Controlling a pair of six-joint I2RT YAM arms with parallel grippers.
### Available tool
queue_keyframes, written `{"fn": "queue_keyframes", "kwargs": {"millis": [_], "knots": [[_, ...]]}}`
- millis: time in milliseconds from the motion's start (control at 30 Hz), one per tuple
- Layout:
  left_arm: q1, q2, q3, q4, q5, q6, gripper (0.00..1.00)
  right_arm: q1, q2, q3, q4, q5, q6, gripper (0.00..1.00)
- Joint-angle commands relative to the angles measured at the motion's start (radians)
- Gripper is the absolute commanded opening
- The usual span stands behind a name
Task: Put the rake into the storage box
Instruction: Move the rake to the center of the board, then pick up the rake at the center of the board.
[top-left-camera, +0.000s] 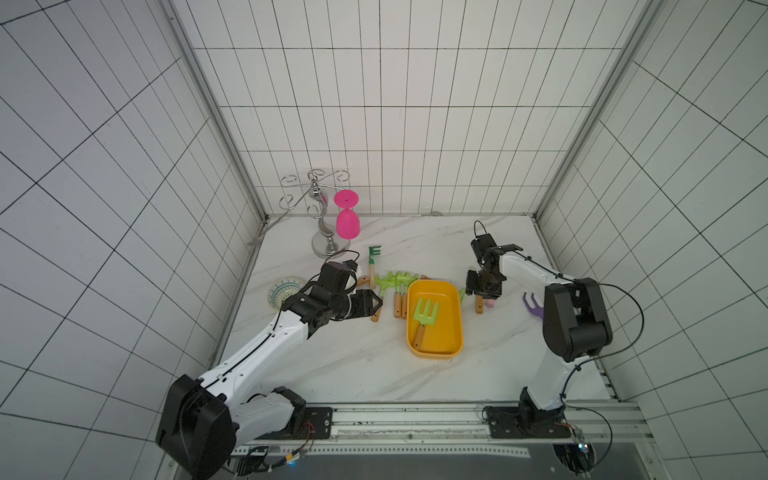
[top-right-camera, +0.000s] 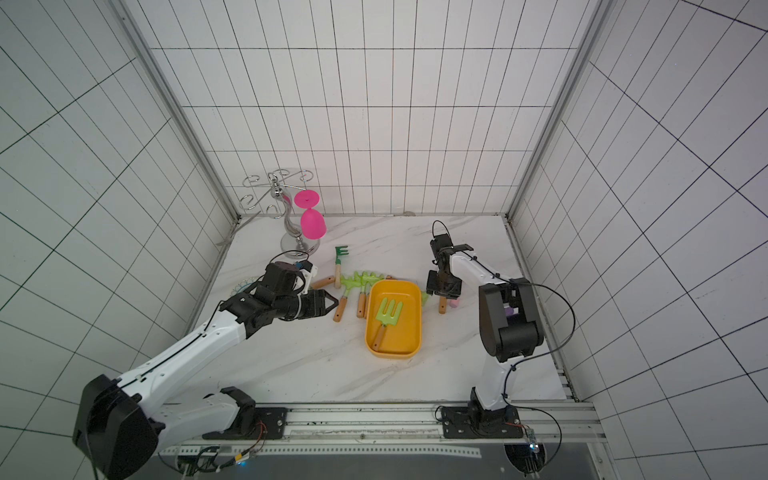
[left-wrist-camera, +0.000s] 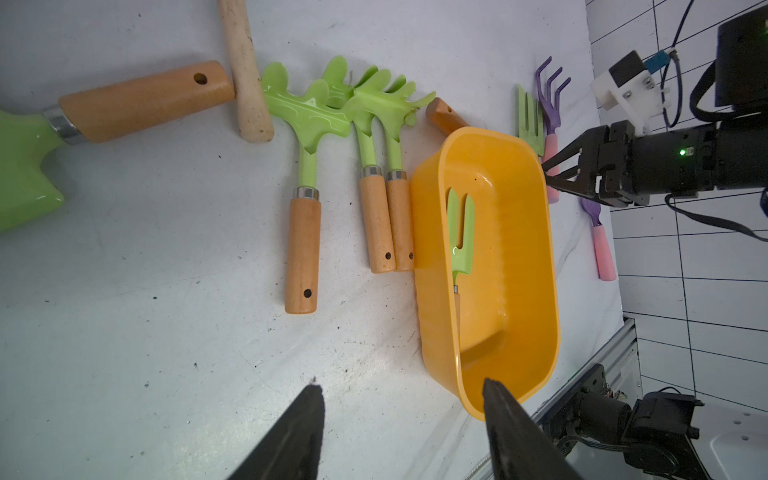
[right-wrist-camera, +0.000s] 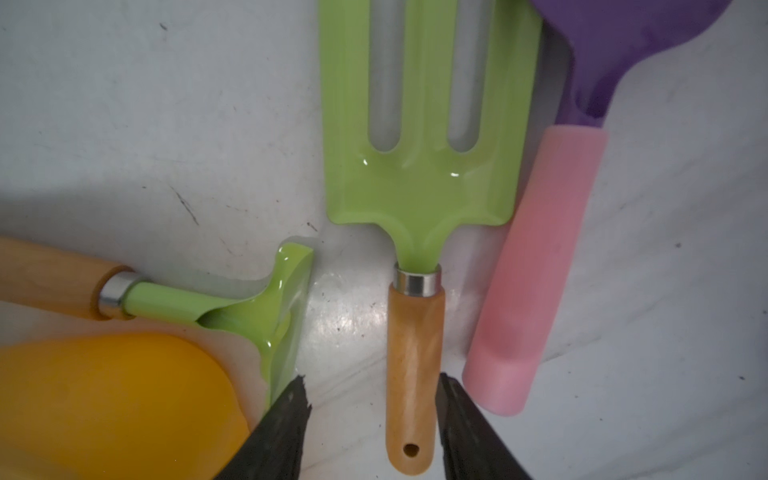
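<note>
The yellow-orange storage box (top-left-camera: 446, 332) (top-right-camera: 409, 332) (left-wrist-camera: 528, 291) sits mid-table, and a green rake (top-left-camera: 426, 313) (top-right-camera: 389, 313) (left-wrist-camera: 461, 241) lies inside it. Just right of the box, another green rake lies flat with its wooden handle (right-wrist-camera: 415, 353) (top-left-camera: 479, 306) between the jaws of my right gripper (right-wrist-camera: 372, 378) (top-left-camera: 482, 296). One finger is at the handle and a gap shows on the other side. My left gripper (left-wrist-camera: 401, 383) (top-left-camera: 376, 305) hovers open and empty left of the box.
Several green rakes (top-left-camera: 392, 280) (left-wrist-camera: 307, 112) lie in a row left of the box, one (right-wrist-camera: 282, 299) against its corner (right-wrist-camera: 104, 386). A pink-handled purple tool (right-wrist-camera: 536, 270) touches the straddled rake. A purple rake (top-left-camera: 533, 307), a glass stand (top-left-camera: 322, 216) with a pink cup (top-left-camera: 347, 222) and a plate (top-left-camera: 282, 291) stand around.
</note>
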Motion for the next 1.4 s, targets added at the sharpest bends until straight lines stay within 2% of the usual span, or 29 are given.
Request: {"fn": "queue_keyframes", "kwargs": {"millis": [0, 467, 867, 1033, 1167, 1267, 1367], "knots": [[0.004, -0.022, 0.008, -0.006, -0.002, 0.021, 0.62, -0.009, -0.006, -0.03, 0.013, 0.029, 0.017, 0.53], [0.006, -0.012, 0.031, -0.022, -0.027, 0.037, 0.62, -0.049, 0.096, -0.061, 0.095, 0.006, -0.002, 0.43], [0.004, 0.023, 0.075, -0.01, 0.021, 0.068, 0.62, -0.052, 0.103, -0.054, 0.065, -0.02, -0.032, 0.19], [0.002, 0.026, 0.097, 0.03, 0.136, 0.084, 0.62, -0.052, -0.029, -0.07, 0.067, -0.072, -0.03, 0.15], [-0.004, 0.046, 0.094, 0.119, 0.282, 0.075, 0.62, -0.054, -0.169, -0.054, 0.019, -0.162, -0.067, 0.15], [-0.026, 0.061, 0.092, 0.203, 0.383, 0.049, 0.62, -0.052, -0.279, -0.048, -0.02, -0.176, -0.076, 0.14], [-0.072, 0.09, 0.093, 0.338, 0.486, -0.002, 0.62, -0.051, -0.377, -0.044, -0.006, -0.283, -0.077, 0.14]]}}
